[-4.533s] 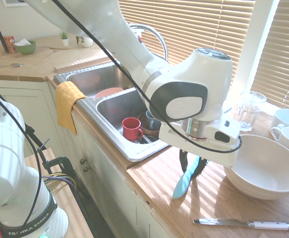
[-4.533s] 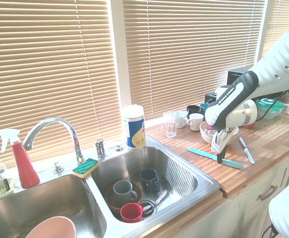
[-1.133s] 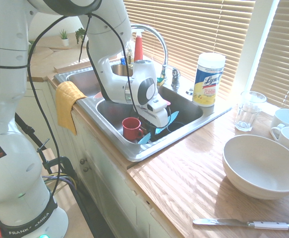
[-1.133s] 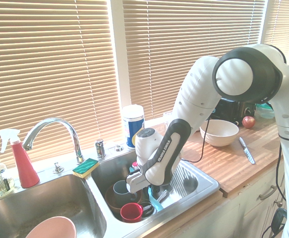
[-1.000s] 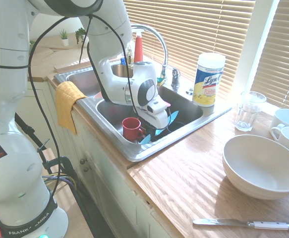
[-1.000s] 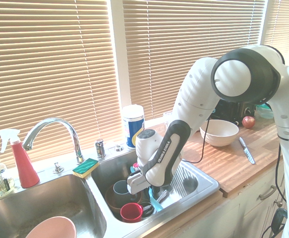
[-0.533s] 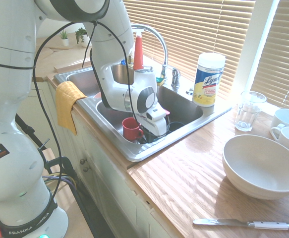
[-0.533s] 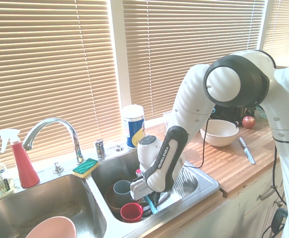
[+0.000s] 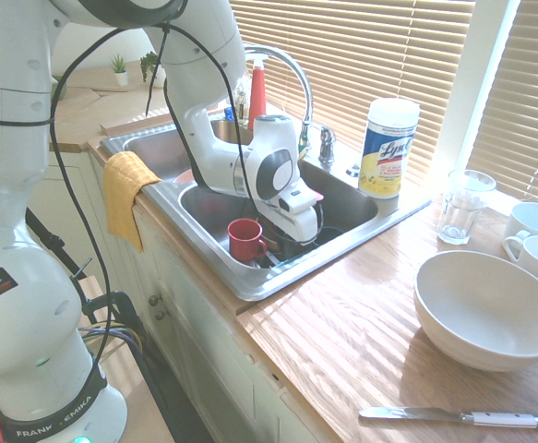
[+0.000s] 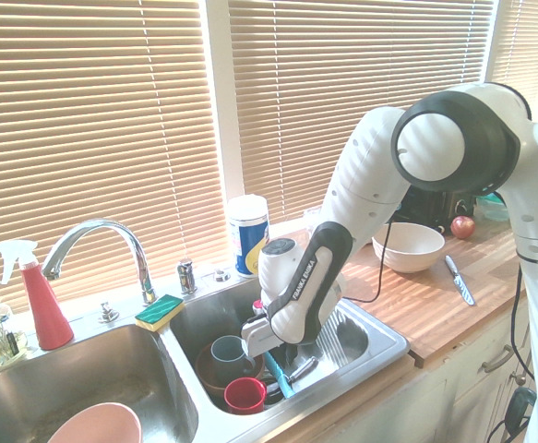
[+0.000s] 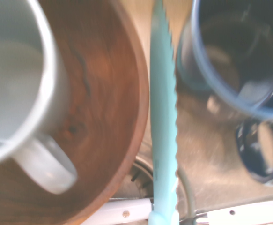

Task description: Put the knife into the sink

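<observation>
Under the slatted window blinds (image 10: 342, 92) I see a wooden desk (image 9: 361, 323) with a stainless steel double-basin sink (image 9: 250, 277) set into it, a curved chrome tap (image 10: 93, 240) behind. My white arm (image 10: 361, 185) reaches down into the basin nearer the desk; its base link reads "FRANKA EMIKA". The jaws (image 10: 270, 358) hang low over the crockery, but I cannot tell whether they are parted or closed on anything.

On the desk sit a big white bowl (image 9: 490, 309), white cups (image 9: 536, 221), a clear glass (image 9: 462, 203), a slim silver knife with a white handle (image 9: 453, 417) and a white wipes canister (image 9: 388, 148) labelled "Lysol". A yellow cloth (image 9: 125, 198) hangs over the sink's front edge.

Inside the basin are a brown wooden bowl (image 11: 108, 108) holding a grey mug (image 11: 14, 84), a red mug (image 9: 245, 240) and a dark blue mug (image 11: 239, 51). The turquoise serrated knife (image 11: 163, 117) can be seen at this basin too, its blade running between the brown bowl's rim and the blue mug; in the second exterior view it shows as a teal strip just under the jaws.
</observation>
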Robot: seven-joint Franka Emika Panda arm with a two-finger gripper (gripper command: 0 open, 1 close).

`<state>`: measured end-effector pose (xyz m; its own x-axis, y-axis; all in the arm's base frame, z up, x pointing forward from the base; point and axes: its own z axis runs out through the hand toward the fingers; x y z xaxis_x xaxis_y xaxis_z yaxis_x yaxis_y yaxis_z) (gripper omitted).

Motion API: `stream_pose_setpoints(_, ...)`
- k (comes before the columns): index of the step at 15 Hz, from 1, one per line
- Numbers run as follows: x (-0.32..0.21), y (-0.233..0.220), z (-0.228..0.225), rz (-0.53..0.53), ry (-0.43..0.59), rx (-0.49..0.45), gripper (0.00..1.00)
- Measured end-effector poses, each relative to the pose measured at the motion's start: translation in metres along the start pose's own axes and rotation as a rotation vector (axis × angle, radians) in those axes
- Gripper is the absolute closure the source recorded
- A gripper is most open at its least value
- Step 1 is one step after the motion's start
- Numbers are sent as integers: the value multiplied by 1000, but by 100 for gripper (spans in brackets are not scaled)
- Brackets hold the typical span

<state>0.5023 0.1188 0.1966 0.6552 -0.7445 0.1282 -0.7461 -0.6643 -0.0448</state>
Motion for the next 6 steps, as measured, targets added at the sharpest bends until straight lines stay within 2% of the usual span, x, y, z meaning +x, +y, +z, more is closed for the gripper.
stream_pose_setpoints(6, 11, -5, -62, -16, 17, 23, 0)
